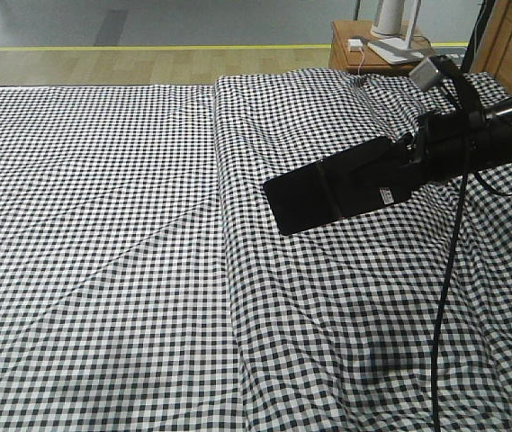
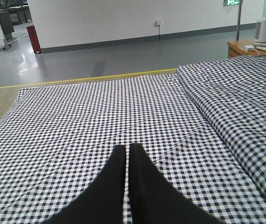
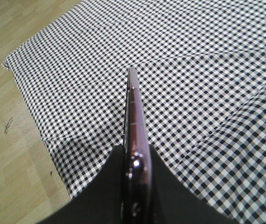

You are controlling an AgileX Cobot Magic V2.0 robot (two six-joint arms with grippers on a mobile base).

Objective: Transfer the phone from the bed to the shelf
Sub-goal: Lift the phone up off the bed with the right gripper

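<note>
Over bed, phone in right gripper

The right arm reaches in at a downward slant from the right edge, above the bed. The right gripper is clamped on the phone, one finger on each flat face. The left gripper points forward, its two fingers pressed together.

Phone: slim glossy black slab with a pinkish rim, seen edge-on in the right wrist view. It is pinched at one end by the right gripper and held clear above the bed, over its raised fold, broad face toward the front camera. The bed has a creased black-and-white gingham cover.
</note>
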